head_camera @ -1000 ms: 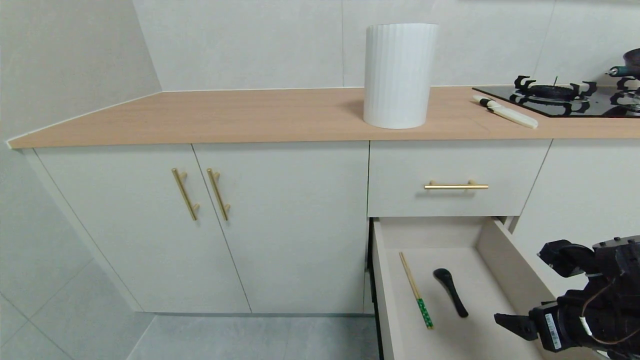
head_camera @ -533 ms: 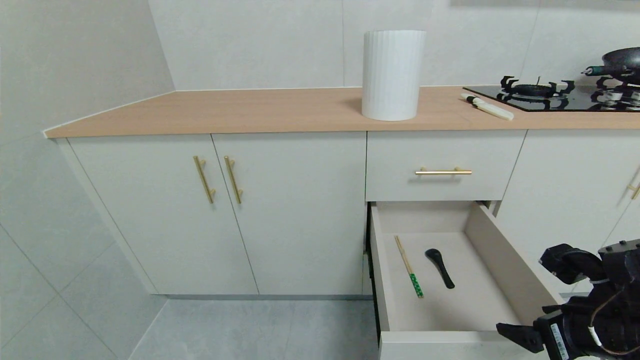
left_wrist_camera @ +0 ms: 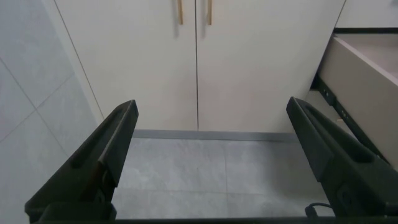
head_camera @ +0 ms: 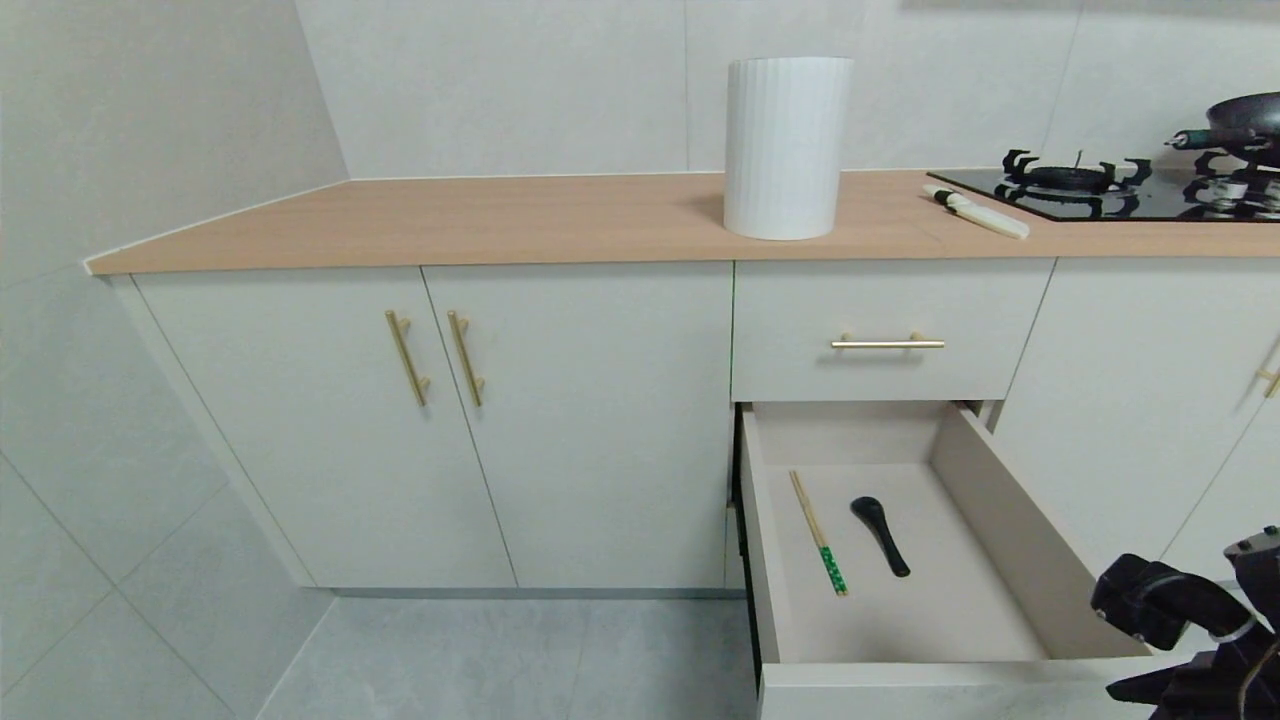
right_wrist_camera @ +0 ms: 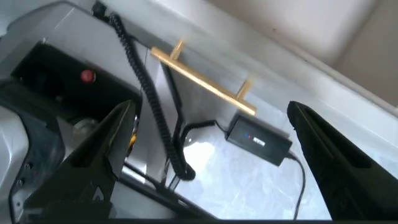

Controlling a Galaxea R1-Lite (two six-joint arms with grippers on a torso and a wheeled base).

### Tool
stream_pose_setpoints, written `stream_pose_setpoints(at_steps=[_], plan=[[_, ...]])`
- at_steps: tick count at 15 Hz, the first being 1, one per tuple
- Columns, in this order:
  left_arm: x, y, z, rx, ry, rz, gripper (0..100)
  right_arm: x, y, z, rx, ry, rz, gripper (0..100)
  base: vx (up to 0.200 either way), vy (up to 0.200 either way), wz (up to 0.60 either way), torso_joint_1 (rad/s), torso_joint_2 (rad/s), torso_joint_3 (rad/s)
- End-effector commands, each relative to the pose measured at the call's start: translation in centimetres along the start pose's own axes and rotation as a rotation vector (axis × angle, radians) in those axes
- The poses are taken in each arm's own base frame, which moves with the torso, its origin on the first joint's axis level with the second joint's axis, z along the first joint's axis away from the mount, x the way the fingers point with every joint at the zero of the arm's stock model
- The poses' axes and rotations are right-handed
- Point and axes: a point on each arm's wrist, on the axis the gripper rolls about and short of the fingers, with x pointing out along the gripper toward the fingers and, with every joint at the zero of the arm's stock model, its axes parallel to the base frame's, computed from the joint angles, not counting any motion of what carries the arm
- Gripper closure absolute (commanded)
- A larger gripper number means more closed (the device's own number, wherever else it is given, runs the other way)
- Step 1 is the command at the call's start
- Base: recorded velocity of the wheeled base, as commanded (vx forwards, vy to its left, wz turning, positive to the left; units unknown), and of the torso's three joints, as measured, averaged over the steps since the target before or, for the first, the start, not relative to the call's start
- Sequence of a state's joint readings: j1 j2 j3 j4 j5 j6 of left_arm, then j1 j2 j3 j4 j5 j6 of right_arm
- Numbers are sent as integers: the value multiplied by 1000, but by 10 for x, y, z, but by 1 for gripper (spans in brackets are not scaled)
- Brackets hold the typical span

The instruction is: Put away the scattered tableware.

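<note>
The lower drawer (head_camera: 1010,520) stands pulled out, with bare floor toward its front. The chopsticks (head_camera: 820,535) and a black spoon (head_camera: 880,535) lie apart near its back left. A knife (head_camera: 975,211) lies on the counter (head_camera: 500,225) beside the stove (head_camera: 1100,195). The right gripper (head_camera: 1150,645) hangs off the drawer's front right corner, spread wide and empty. The left gripper (left_wrist_camera: 211,155), equally wide and empty, faces the cupboard doors (left_wrist_camera: 249,56).

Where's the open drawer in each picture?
Head view: open drawer low down, under the shut drawer, chopsticks and spoon inside.
Left wrist view: the drawer side-on, beside the cupboard doors.
Right wrist view: probably its front, with the gold handle.
Shared landmark: the cupboard doors, in head and left wrist views.
</note>
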State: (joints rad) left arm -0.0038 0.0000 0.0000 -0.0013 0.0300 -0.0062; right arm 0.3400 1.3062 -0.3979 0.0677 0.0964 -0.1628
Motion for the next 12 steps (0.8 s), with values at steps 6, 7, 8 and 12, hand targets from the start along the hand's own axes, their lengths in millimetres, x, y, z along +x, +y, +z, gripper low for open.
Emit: stream_pose_setpoints(at_steps=[6,7,8,12], plan=[[0,0,0,0,0,0,0,41,-2,21,190,166,-23,0,0,0,0,0,0,0],[0,0,0,0,0,0,0,43,-3,26,219,175,-46,0,0,0,0,0,0,0],[0,0,0,0,0,0,0,47,-3,28,251,193,-54,0,0,0,0,0,0,0],[0,0,0,0,0,0,0,50,-4,33,279,188,-92,0,0,0,0,0,0,0]])
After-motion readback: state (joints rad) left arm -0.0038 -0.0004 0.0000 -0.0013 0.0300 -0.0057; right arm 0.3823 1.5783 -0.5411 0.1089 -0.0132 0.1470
